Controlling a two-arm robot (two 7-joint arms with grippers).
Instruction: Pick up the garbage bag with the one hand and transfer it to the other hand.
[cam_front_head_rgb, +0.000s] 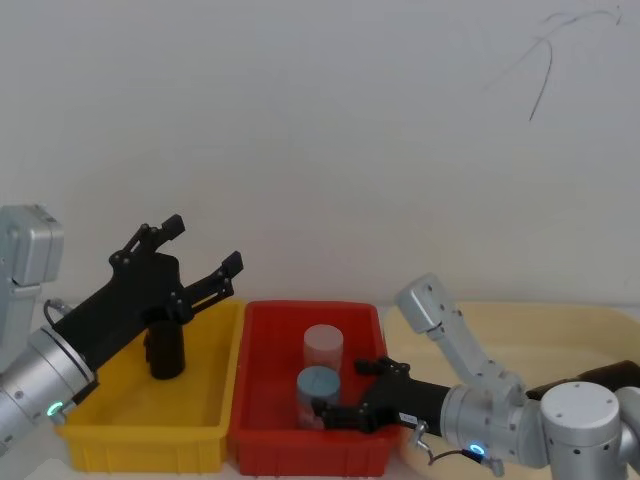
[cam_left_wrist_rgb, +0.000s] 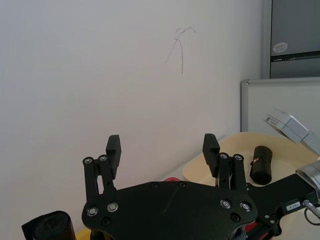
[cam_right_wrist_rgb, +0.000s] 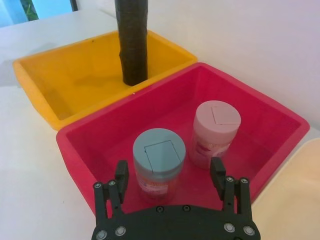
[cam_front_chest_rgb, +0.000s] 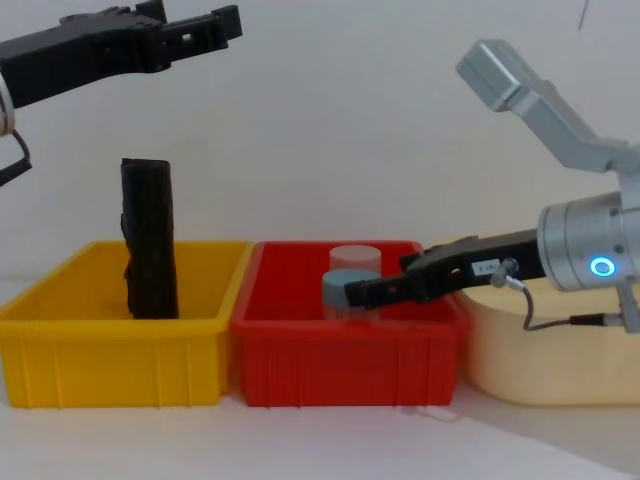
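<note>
The garbage bag (cam_front_chest_rgb: 150, 240), a black roll, stands upright in the yellow bin (cam_front_chest_rgb: 110, 345) at the left, its top well above the rim, touching neither gripper. So nothing of the task looks done yet: the bag is neither lifted nor handed over.

Above it, the left gripper (cam_front_chest_rgb: 205, 28), on the green-lit arm, hovers well clear of the roll's top with its fingers spread apart and nothing between them; from the head view it hangs over the yellow bin (cam_front_head_rgb: 205, 268). It has to come down, close on the roll and lift it.

To the right, the red bin (cam_front_chest_rgb: 350, 350) holds two capped jars, one blue-lidded (cam_right_wrist_rgb: 159, 162) and one pink-lidded (cam_right_wrist_rgb: 216, 132). The right gripper (cam_front_head_rgb: 345, 390), on the blue-lit arm, reaches low over that bin by the jars, fingers apart and empty, waiting well apart from the bag.
</note>
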